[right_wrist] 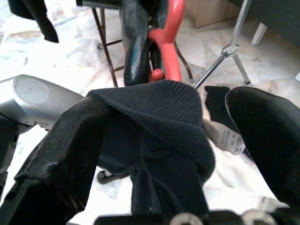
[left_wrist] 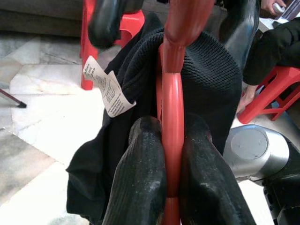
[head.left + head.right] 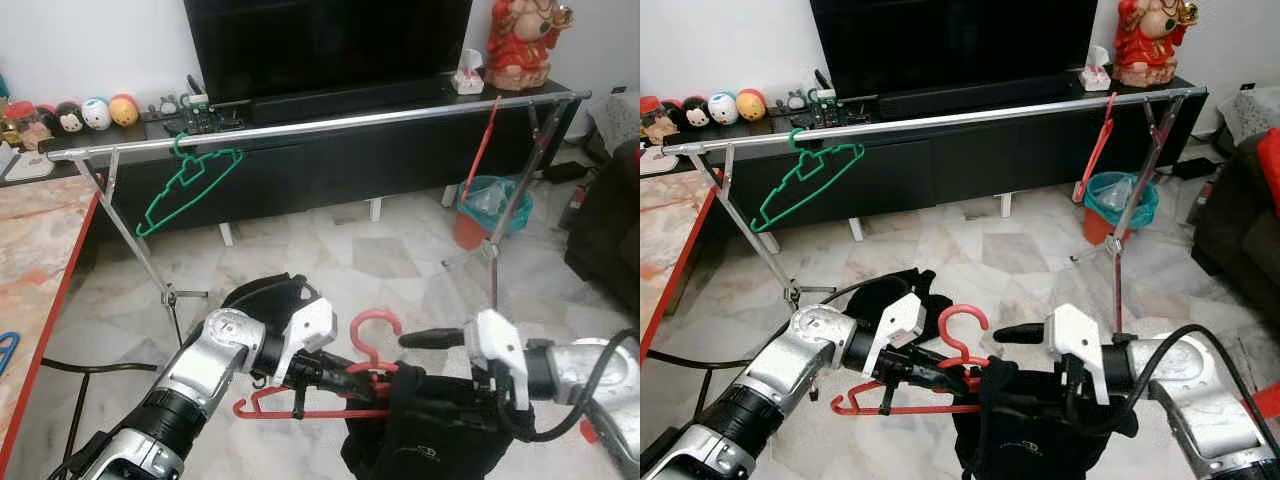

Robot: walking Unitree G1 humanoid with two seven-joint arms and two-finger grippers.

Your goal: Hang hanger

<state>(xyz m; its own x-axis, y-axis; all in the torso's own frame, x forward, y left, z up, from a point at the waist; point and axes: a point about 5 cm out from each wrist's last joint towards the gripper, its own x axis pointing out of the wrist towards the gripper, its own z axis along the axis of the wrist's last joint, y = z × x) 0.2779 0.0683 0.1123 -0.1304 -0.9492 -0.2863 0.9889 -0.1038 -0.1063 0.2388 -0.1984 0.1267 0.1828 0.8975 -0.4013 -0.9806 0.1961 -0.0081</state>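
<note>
My left gripper [image 2: 171, 154] is clamped narrow on the red hanger [image 3: 372, 352], both fingers [image 2: 140, 173] pressed against its bar just below the hook. A black garment [image 3: 425, 430] hangs on the hanger's far shoulder, its white care tag [image 2: 107, 89] loose beside my fingertips. My right gripper [image 1: 164, 140] is spread wide, the garment's knit edge between its fingers, one finger against the cloth and the other apart from it. The hanger's bare end sticks out past my left wrist. Well ahead of and above both grippers, the silver rail [image 3: 330, 125] spans the room; a green hanger [image 3: 190, 185] hangs near its left end and a red one [image 3: 482, 145] leans by its right end, with bare rail between. Open marble floor [image 3: 330, 260] lies between me and the rack.
</note>
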